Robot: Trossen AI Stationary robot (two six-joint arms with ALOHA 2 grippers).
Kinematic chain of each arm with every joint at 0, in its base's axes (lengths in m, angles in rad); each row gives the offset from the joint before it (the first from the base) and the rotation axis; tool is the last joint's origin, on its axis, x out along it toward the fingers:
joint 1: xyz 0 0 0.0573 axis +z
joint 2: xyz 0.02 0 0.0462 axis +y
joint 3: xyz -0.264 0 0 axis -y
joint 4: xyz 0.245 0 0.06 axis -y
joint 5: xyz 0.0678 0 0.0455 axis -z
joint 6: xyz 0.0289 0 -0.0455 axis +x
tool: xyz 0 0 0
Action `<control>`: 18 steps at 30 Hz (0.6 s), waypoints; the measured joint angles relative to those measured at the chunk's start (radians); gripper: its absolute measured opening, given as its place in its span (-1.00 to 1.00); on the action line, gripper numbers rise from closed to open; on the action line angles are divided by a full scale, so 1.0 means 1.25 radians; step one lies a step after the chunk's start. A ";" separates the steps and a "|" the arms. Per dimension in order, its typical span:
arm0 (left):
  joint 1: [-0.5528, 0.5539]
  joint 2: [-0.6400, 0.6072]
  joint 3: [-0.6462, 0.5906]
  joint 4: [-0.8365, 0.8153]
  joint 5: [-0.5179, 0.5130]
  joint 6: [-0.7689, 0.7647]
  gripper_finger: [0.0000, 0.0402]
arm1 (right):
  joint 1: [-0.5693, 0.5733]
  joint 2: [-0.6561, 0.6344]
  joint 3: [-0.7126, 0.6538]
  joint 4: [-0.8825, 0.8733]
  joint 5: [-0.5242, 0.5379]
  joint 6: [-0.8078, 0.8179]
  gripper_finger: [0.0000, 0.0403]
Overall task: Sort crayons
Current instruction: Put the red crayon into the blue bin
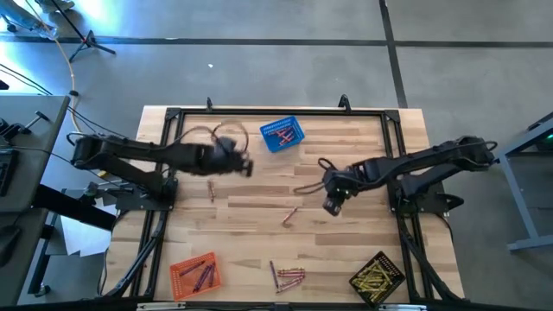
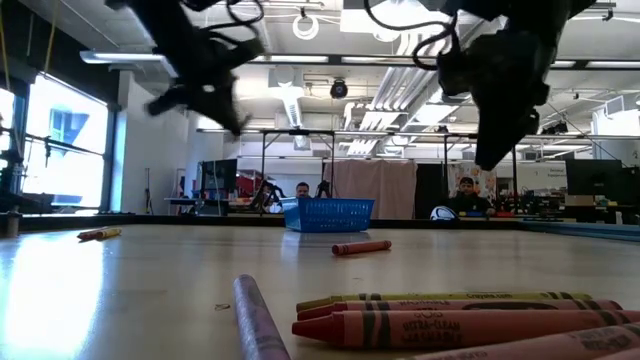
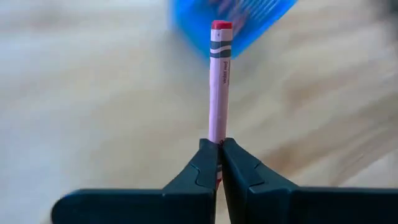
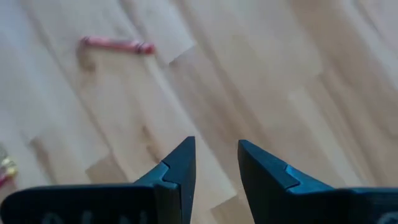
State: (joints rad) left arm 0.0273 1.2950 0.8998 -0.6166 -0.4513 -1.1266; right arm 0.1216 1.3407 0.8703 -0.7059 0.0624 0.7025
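Observation:
My left gripper (image 3: 219, 149) is shut on a pink crayon (image 3: 218, 81) with a red tip and hovers over the table's far left part (image 1: 242, 164), short of the blue mesh basket (image 1: 282, 136). My right gripper (image 1: 333, 206) hangs open above the table's middle with nothing between its fingers (image 4: 216, 155). A red crayon (image 4: 116, 45) lies flat on the wood ahead of it. Loose crayons lie on the table at the left (image 1: 210, 190), in the middle (image 1: 290, 213) and in a small heap near the front edge (image 1: 288, 276). My left gripper pinches the pink crayon's back end (image 3: 217, 135) between its two fingertips. The crayon runs along the fingers and sticks out ahead of them, red tip (image 3: 221, 26) foremost. The fingers slant downward and the crayon is lifted clear of the table.
An orange basket (image 1: 195, 275) with crayons stands at the near left, a black basket (image 1: 378, 278) with yellow crayons at the near right. A black frame (image 1: 259, 112) borders the table. People sit in the room beyond the far edge (image 2: 465, 195).

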 joint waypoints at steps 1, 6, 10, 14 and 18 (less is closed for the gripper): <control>0.026 0.009 0.001 0.083 0.001 0.051 -1.00 | -0.016 0.000 0.000 0.002 0.000 -0.002 -0.47; 0.157 0.069 0.001 0.413 0.080 0.266 -1.00 | -0.088 0.000 0.000 0.037 0.000 0.014 -0.47; 0.237 0.143 0.001 0.563 0.156 0.316 -1.00 | -0.129 0.000 0.000 0.085 0.000 0.018 -0.47; 0.283 0.222 0.001 0.639 0.161 0.352 -0.97 | -0.152 0.000 0.000 0.132 0.000 0.018 -0.47; 0.309 0.285 0.000 0.682 0.176 0.326 -0.84 | -0.161 0.000 0.000 0.169 -0.001 0.008 -0.47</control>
State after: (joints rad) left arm 0.4139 1.6512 0.9001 0.2361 -0.2309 -0.7196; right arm -0.0792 1.3411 0.8703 -0.4945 0.0609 0.7126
